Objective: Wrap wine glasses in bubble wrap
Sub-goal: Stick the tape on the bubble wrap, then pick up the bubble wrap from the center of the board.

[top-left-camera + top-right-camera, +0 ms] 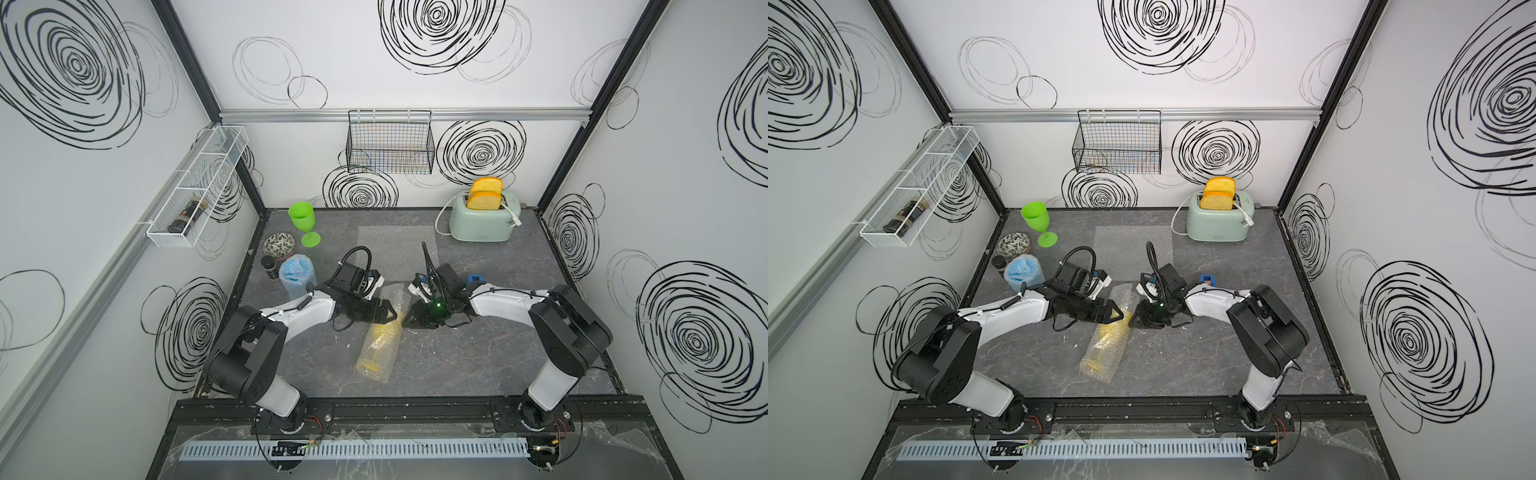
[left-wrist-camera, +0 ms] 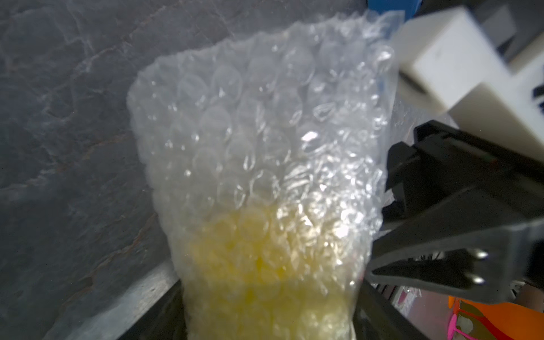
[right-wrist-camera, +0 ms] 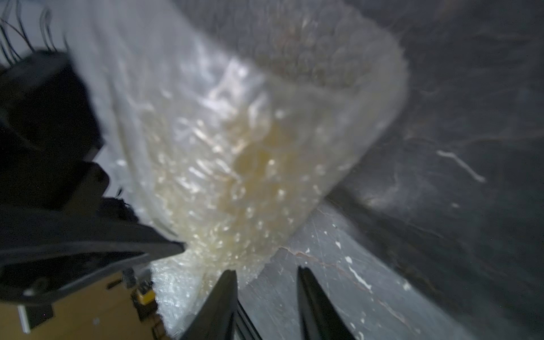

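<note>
Both arms reach inward, grippers almost tip to tip at centre.
From near left and near right, the left arm [image 1: 291,311] and right arm [image 1: 507,301] extend low. The left gripper [image 1: 392,314] has jaws wide, grip undetermined. The right gripper [image 3: 266,269] has jaws parted.

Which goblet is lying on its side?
The yellow plastic goblet, rolled in clear bubble wrap; the bare green goblet and the wrapped blue one stand upright.
</note>
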`<state>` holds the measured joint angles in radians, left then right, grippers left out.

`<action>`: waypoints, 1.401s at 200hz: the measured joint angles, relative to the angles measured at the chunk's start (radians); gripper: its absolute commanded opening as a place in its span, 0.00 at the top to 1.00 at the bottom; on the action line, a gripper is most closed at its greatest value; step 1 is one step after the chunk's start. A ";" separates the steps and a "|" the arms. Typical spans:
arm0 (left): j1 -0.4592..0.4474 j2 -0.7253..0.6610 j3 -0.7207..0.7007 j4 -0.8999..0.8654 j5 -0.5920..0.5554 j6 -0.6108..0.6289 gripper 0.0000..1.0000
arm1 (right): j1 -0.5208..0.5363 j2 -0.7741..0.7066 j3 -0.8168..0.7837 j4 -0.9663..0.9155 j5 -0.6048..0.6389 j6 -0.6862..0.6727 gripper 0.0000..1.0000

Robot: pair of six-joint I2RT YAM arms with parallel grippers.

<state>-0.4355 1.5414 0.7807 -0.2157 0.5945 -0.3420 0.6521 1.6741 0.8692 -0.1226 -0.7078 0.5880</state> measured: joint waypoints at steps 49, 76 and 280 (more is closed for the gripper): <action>0.007 0.002 -0.009 0.009 0.033 -0.024 0.18 | -0.004 0.016 -0.022 0.143 -0.056 0.048 0.21; 0.017 0.002 -0.017 0.013 0.048 -0.040 0.19 | 0.007 0.064 -0.023 0.192 -0.100 0.051 0.19; 0.056 -0.142 0.100 0.145 0.140 0.137 0.15 | 0.038 -0.170 0.054 0.112 0.160 -0.130 0.24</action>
<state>-0.3794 1.3994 0.8810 -0.0708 0.7349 -0.2054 0.6903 1.5043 0.9230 -0.0105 -0.5476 0.4576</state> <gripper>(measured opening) 0.833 0.765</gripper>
